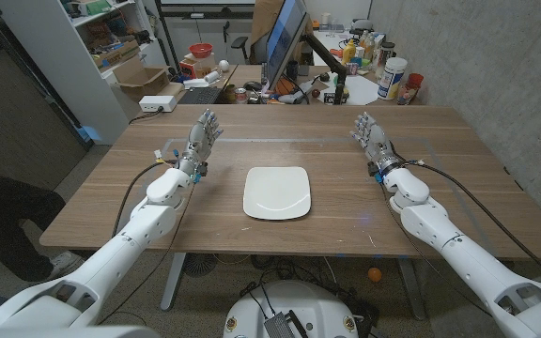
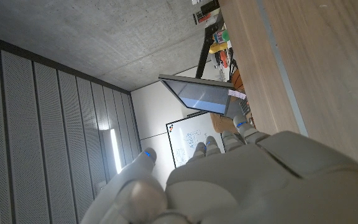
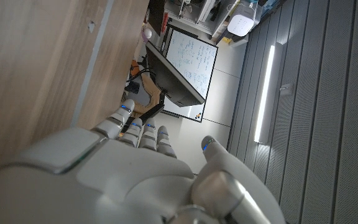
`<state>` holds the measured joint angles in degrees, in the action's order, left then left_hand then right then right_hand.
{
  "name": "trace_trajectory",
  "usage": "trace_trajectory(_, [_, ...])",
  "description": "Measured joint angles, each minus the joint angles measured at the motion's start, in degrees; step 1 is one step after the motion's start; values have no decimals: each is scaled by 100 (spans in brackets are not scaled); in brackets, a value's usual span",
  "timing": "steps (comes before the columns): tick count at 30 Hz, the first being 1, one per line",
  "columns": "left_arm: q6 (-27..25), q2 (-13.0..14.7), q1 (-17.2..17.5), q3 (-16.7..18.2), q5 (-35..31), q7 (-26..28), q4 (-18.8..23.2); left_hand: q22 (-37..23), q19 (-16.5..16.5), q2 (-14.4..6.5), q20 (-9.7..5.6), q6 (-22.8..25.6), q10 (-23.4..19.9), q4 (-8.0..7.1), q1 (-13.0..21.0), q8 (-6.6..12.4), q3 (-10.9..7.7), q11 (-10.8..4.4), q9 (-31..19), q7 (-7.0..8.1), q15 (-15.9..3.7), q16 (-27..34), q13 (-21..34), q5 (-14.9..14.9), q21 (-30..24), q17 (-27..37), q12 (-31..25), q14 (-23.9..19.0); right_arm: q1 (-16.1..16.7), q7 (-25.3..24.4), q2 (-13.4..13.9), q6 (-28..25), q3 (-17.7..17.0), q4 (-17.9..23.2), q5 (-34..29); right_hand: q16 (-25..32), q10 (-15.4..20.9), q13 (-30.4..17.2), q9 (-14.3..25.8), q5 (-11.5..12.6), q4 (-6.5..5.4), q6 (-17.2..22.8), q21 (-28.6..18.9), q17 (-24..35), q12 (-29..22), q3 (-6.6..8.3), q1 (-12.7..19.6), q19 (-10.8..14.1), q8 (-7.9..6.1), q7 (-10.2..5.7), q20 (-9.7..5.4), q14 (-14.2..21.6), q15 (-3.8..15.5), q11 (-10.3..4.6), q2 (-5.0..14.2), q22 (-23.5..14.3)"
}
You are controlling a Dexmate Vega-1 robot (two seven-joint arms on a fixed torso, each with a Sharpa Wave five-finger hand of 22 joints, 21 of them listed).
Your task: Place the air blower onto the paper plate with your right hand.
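The white, square, round-cornered paper plate (image 1: 276,192) lies nearest you at the middle of the brown wooden table (image 1: 458,178), bare. Your left hand (image 1: 201,132) and right hand (image 1: 371,134) stand well apart on either side of it, fingers extended and spread, holding nothing. I cannot find the air blower on the table, so you cannot yet pick a grip. Expect a light, soft rubber bulb; take it around the body, gently. Beyond, a dark monitor (image 1: 284,39) stands on a cluttered desk.
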<state>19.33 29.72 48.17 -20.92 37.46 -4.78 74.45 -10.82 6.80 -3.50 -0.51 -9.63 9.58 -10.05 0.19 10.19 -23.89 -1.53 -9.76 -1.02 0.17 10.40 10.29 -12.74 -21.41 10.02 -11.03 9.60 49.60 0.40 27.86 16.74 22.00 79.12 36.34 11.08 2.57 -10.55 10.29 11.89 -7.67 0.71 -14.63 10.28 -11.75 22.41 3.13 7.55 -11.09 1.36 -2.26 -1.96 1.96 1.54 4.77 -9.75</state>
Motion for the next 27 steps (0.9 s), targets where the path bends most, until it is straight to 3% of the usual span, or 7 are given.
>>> trace_trajectory(1, [20, 130, -15, 92, 4, -37, -58, 0, 0, 0, 0, 0, 0, 0, 0, 0, 0, 0, 0, 0, 0, 0, 0, 0, 0, 0, 0, 0, 3, -427, -8, 45, 5, 23, -278, 0, 0, 0, 0, 0, 0, 0, 0, 0, 0, 0, 0, 0, 0, 0, 0, 0, 0, 0, 0, 0])
trace_trajectory(6, [79, 172, -44, 131, 32, -138, -82, 0, 0, 0, 0, 0, 0, 0, 0, 0, 0, 0, 0, 0, 0, 0, 0, 0, 0, 0, 0, 0, -22, -569, -72, -3, 70, 85, -365, 0, 0, 0, 0, 0, -10, 0, 0, 0, 0, 10, 0, 0, 0, 0, 0, 0, 0, 0, 0, 0])
trace_trajectory(12, [89, 219, -44, 158, 37, -153, -60, 0, 0, 0, 0, 0, 0, 0, 0, 0, 0, 0, 1, 0, 0, 0, 0, 0, 0, 0, 0, 0, -175, -577, -121, -62, 127, -37, -416, 0, 20, 0, 0, 22, -62, 22, 24, -1, 0, 62, 0, -1, 0, -22, 0, 0, 0, -21, 0, 0])
trace_trajectory(18, [104, 268, -3, 175, 17, -107, 150, 1, 21, 0, 22, 0, 0, 1, 0, 0, 1, 0, 1, 0, 0, -1, 0, 0, 0, -1, 0, 0, -340, -481, -109, -115, 156, -207, -455, 0, 59, -25, -1, 22, -62, 137, 68, 27, 0, 62, 0, -1, -12, 67, 0, 44, -166, 144, 0, -27])
trace_trajectory(27, [58, 274, 2, 124, -107, 21, 382, 1, 21, 0, 22, 0, -1, -8, 0, 0, -8, 0, 1, 0, 0, -1, -1, 0, 0, -1, 0, -1, -528, -430, 80, -133, 230, -336, -728, 39, 259, -26, 26, 22, 48, 460, 68, -8, -39, 173, 93, 164, -88, 67, 20, 229, -184, 195, 93, -26])
